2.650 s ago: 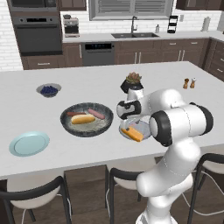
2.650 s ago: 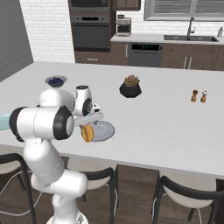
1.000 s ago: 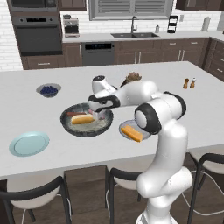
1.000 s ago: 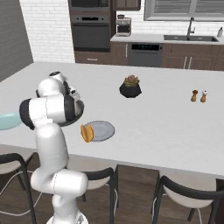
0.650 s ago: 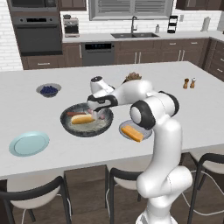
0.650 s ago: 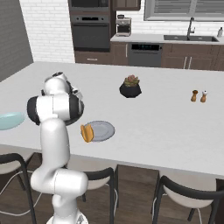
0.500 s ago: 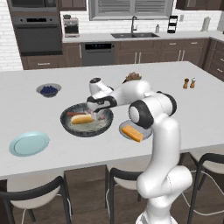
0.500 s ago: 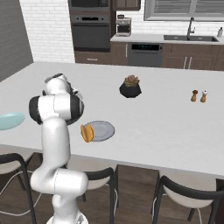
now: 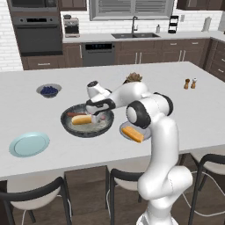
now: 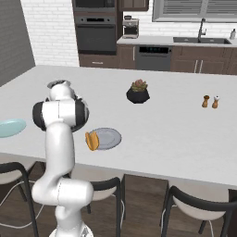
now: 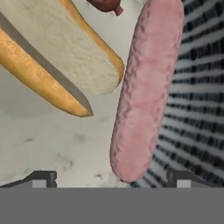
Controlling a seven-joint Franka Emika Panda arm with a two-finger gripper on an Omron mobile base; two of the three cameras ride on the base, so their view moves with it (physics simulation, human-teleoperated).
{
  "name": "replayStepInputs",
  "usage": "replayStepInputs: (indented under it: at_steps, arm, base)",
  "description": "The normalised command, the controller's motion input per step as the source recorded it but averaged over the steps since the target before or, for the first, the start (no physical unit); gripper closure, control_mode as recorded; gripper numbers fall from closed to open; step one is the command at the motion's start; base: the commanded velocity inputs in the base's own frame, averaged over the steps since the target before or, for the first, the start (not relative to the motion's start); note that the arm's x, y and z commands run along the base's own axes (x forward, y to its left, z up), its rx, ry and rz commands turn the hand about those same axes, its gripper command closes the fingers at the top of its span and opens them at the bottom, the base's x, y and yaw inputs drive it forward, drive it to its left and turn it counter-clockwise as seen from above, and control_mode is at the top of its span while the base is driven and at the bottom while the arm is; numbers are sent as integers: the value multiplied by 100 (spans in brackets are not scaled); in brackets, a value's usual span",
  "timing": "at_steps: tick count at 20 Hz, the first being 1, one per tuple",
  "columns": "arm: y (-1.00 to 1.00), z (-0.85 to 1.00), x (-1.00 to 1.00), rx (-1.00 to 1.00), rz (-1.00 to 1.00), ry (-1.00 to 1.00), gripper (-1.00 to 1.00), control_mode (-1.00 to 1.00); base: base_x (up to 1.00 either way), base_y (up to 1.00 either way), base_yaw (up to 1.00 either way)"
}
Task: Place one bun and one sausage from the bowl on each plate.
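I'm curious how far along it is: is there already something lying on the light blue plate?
No, the light blue plate is bare, while an orange bun lies on the grey plate.

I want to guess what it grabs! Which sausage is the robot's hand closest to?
The pale pink sausage. It lies right between the open gripper fingertips; the dark red-brown sausage sits farther off, past the bun.

Arm stretched forward-left, hand (image 9: 97, 117) low, pointing down, fingers wide apart.
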Motion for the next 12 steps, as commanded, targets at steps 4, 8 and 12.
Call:
replayStepInputs:
  at_steps: [4,8,12]
  arm:
    - [0,-11,15,-2,0,0,-100,-100]
    - [0,-8,36,0,0,0,-100,-100]
    - [0,-24,18,-2,0,0,-100,-100]
  base:
    - [0,0,0]
    - [0,0,0]
    - [0,0,0]
